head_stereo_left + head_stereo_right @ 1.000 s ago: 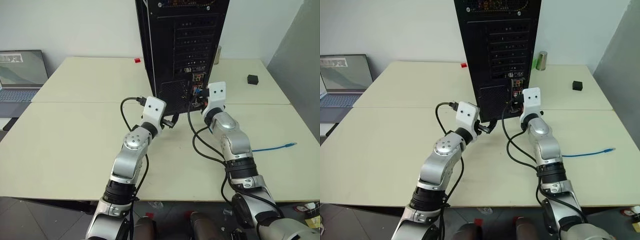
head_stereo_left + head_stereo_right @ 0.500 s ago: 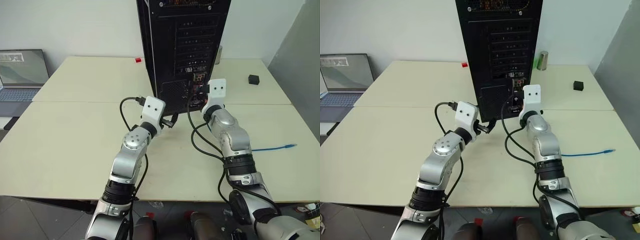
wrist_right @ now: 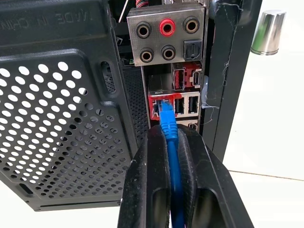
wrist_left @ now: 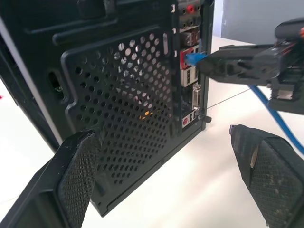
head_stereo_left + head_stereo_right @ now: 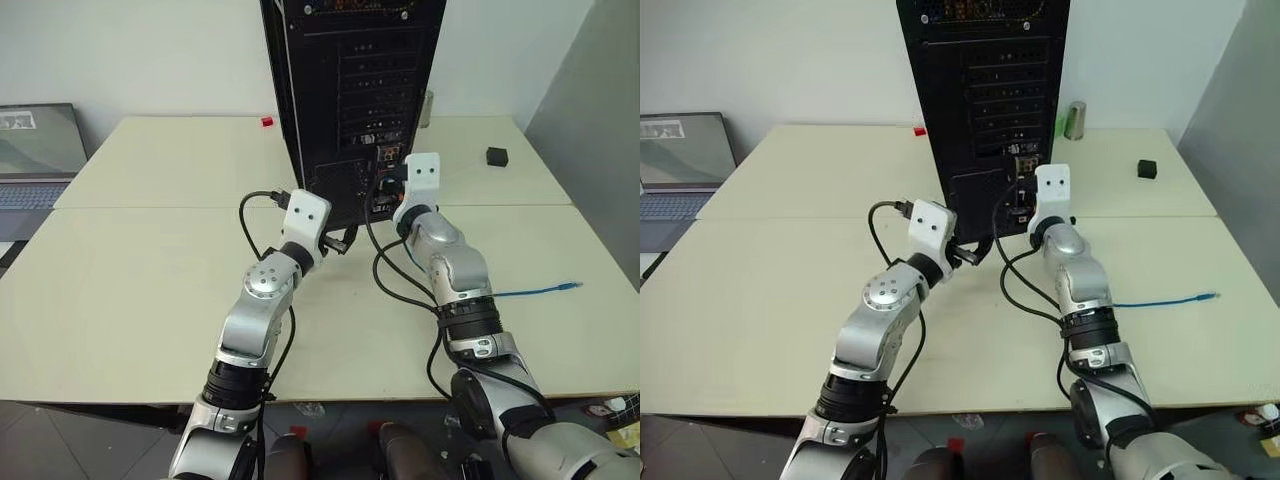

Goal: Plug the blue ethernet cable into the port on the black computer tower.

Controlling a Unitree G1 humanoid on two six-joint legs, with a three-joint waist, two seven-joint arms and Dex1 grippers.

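The right gripper (image 3: 173,142) was clamped on the blue ethernet cable (image 3: 169,128), its plug end at the port (image 3: 159,110) in the red connector cluster on the rear of the black computer tower (image 5: 350,90). The cable's other end lay on the table (image 5: 140,260) to the right. The left gripper (image 4: 166,156) stood wide open and empty beside the mesh grille (image 4: 123,118).
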